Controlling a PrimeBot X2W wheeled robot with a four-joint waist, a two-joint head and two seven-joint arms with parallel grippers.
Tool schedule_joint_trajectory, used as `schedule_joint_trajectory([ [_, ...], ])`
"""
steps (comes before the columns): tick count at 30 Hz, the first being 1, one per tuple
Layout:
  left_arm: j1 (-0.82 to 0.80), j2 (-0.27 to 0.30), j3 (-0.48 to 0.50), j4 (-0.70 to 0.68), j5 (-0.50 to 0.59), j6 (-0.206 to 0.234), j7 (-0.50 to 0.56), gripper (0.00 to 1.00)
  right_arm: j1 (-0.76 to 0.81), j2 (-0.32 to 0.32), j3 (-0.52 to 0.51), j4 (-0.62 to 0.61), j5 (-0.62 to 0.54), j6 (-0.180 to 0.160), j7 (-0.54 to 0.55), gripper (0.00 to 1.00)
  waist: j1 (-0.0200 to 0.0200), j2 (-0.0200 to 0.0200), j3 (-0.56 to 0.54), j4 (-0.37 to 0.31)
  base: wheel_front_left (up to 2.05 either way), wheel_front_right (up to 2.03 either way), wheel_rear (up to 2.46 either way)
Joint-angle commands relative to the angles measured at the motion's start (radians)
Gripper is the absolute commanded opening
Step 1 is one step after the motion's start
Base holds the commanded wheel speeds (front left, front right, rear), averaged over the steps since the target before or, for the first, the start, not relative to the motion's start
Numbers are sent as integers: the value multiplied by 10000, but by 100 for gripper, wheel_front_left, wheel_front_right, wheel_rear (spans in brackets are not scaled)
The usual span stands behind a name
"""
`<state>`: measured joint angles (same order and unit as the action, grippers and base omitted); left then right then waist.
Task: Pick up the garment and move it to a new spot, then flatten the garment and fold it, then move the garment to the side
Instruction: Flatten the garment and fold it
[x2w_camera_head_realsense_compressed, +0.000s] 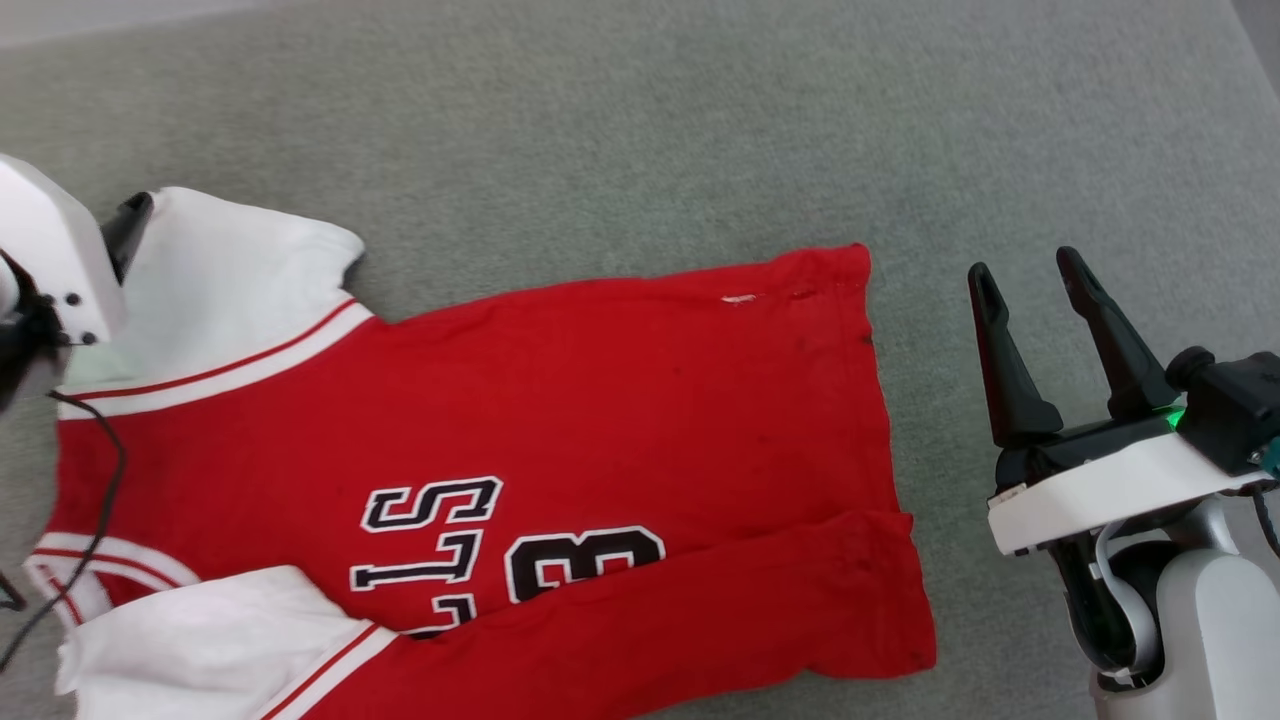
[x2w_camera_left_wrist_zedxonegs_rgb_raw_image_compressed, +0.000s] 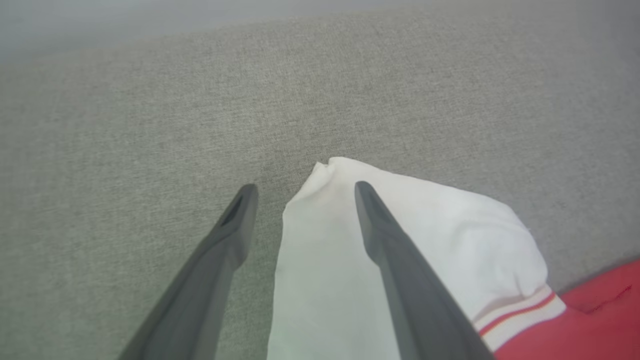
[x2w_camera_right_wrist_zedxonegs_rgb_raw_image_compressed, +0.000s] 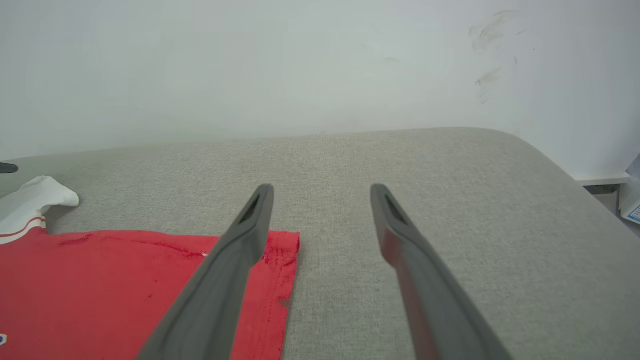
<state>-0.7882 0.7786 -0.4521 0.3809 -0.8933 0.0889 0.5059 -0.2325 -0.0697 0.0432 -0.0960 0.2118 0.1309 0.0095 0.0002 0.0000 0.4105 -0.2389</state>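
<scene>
The garment (x2w_camera_head_realsense_compressed: 620, 400), a red jersey with white sleeves, lies sideways and flat on the grey padded surface (x2w_camera_head_realsense_compressed: 640, 130). Its collar end points left and its hem right. The near long edge is folded over onto the body and covers part of the black lettering (x2w_camera_head_realsense_compressed: 430, 545). My left gripper (x2w_camera_left_wrist_zedxonegs_rgb_raw_image_compressed: 305, 189) is open and hovers over the far white sleeve (x2w_camera_left_wrist_zedxonegs_rgb_raw_image_compressed: 450, 235), one finger over the cloth and one over bare surface. My right gripper (x2w_camera_head_realsense_compressed: 1024, 262) is open with nothing in it, just right of the hem (x2w_camera_right_wrist_zedxonegs_rgb_raw_image_compressed: 280, 255). In the right wrist view the right gripper (x2w_camera_right_wrist_zedxonegs_rgb_raw_image_compressed: 322, 190) straddles the hem's far corner.
A white wall (x2w_camera_right_wrist_zedxonegs_rgb_raw_image_compressed: 300, 65) rises behind the surface. The surface ends in a rounded corner (x2w_camera_right_wrist_zedxonegs_rgb_raw_image_compressed: 540, 150) at the far right, with a shelf edge (x2w_camera_right_wrist_zedxonegs_rgb_raw_image_compressed: 602, 179) beyond it. A black cable (x2w_camera_head_realsense_compressed: 100, 510) hangs from my left arm over the collar end.
</scene>
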Motion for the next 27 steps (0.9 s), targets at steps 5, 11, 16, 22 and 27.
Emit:
schedule_joint_trajectory([
  [5, -770, 459, -392, 655, -237, -568, 1736, 100, -187, 103, 39, 126, 241, -4, -121, 100, -2, 0, 887, -762, 0, 0, 0],
  [11, -704, 249, -798, 1090, -618, -686, 3079, 0, -261, 146, -115, 447, 502, -4, -98, 100, -2, 0, 1046, -880, 0, 0, 0],
  [16, -646, -83, -713, 1262, -662, -374, 2769, 0, -438, 92, -232, 744, 892, -4, 265, 100, -2, 0, 918, -779, 0, 0, 0],
  [22, -811, -458, -560, 1268, -490, -228, 1827, 0, -1136, -402, -383, 1899, 2121, -4, 2477, 100, -2, 0, 576, -314, 0, 0, 0],
  [27, -1173, -798, -551, 1027, -349, -238, 1319, 0, -1794, -814, -350, 2533, 2757, -2, 4274, 100, -2, 0, 459, 244, 0, 0, 0],
])
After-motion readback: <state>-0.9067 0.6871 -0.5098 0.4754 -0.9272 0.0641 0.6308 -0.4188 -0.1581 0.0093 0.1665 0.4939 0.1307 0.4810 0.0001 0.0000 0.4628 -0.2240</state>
